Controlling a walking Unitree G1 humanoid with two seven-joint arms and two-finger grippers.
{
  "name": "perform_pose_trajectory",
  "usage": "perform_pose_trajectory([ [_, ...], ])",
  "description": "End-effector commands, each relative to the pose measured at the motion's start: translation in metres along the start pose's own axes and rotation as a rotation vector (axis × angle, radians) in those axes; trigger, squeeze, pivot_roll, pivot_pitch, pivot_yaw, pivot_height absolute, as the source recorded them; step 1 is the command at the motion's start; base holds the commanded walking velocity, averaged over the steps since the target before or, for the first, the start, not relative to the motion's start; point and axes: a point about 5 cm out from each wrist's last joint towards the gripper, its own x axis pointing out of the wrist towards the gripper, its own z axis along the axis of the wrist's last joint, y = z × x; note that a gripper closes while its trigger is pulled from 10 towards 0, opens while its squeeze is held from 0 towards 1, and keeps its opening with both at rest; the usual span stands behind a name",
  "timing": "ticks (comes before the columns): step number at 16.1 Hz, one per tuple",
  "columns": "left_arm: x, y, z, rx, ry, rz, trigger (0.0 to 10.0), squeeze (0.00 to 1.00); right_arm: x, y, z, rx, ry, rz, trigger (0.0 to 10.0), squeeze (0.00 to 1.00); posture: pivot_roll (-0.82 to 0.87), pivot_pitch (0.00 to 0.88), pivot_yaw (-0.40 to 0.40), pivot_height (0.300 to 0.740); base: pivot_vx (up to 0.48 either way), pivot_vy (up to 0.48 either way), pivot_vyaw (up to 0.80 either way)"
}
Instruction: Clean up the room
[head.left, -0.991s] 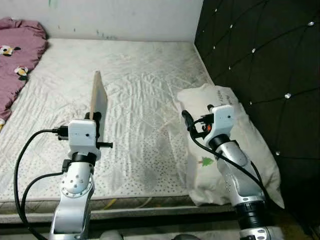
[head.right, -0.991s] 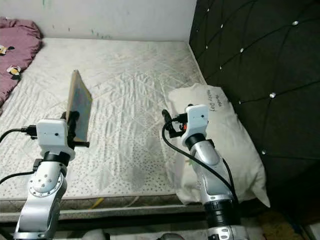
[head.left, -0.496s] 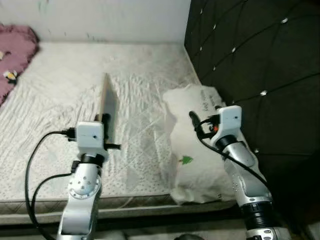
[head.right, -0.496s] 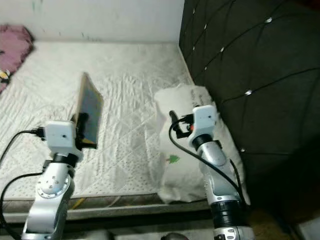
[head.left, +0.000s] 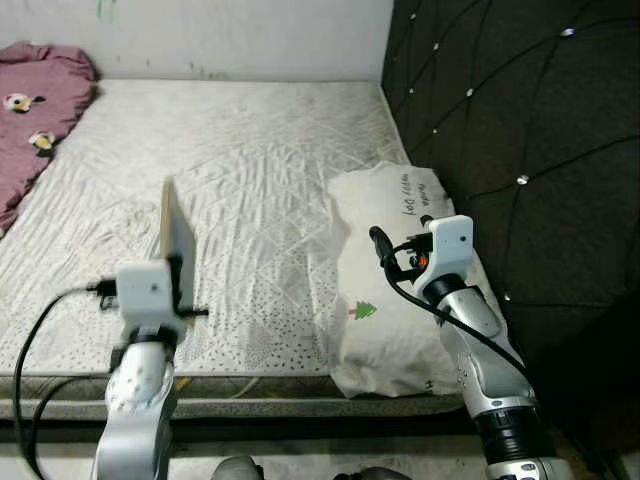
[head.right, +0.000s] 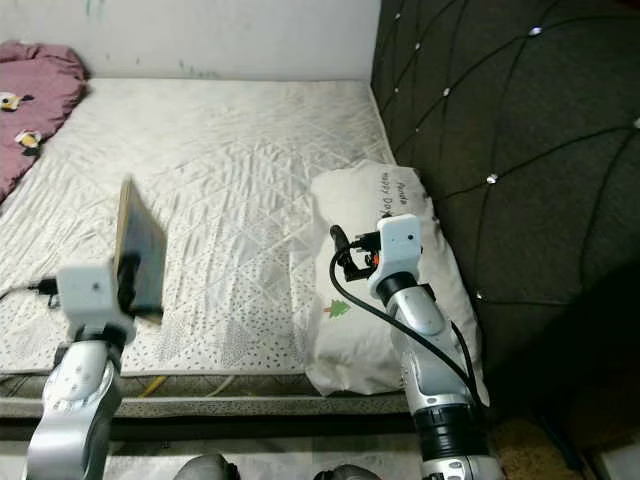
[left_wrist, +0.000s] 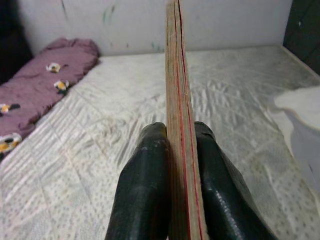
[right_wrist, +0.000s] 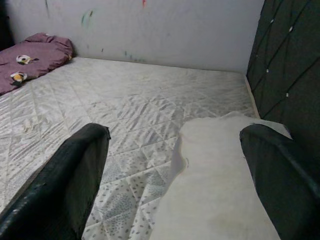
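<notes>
Left claw clamps thin board upright above mattress.

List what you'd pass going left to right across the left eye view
Purple blanket → left gripper clamped on an upright thin wooden board → bare mattress → right gripper → white pillow → black tufted headboard.

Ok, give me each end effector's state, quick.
Left end effector: shut on the board, held upright above the bed.
Right end effector: open, holding nothing, over the pillow.
</notes>
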Motion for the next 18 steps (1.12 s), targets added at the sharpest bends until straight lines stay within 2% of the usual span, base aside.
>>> perform_pose_trajectory([
  [1,-0.003,0.004,0.012,-0.011,-0.076,0.0,10.0,0.0,-0.003,-0.004,0.001,0.009,-0.007,-0.027,10.0,0.0,-0.02,0.0,0.009,0.74,0.0,0.0,0.0],
  [3,-0.008,0.005,0.008,-0.018,-0.07,-0.011,10.0,0.0,-0.004,-0.005,-0.002,0.014,0.004,-0.029,10.0,0.0,-0.01,0.0,0.011,0.74,0.0,0.0,-0.22],
  [6,-0.007,0.009,0.012,-0.009,-0.107,-0.008,10.0,0.0,-0.002,-0.005,0.0,0.014,0.002,-0.025,10.0,0.0,-0.01,0.0,0.004,0.74,0.0,0.0,-0.74],
  [8,-0.003,0.002,0.018,-0.055,-0.113,-0.044,10.0,0.0,0.001,-0.003,0.002,0.006,-0.001,-0.009,10.0,0.0,0.0,0.0,-0.021,0.74,0.0,0.0,0.0],
  [9,-0.002,0.0,0.021,-0.03,-0.131,-0.044,10.0,0.0,0.002,-0.002,0.002,0.006,0.0,-0.003,10.0,0.0,0.01,0.0,-0.029,0.74,0.0,0.0,0.0],
  [14,-0.003,0.001,0.023,-0.081,-0.135,-0.032,10.0,0.0,0.003,-0.003,0.002,0.001,0.006,0.002,10.0,0.0,0.01,0.0,-0.032,0.74,0.0,0.0,0.0],
  [18,0.0,0.0,0.023,-0.084,-0.125,-0.019,10.0,0.0,0.004,-0.003,0.004,0.005,0.002,0.004,10.0,0.0,0.0,0.016,-0.032,0.683,0.0,0.0,0.0],
])
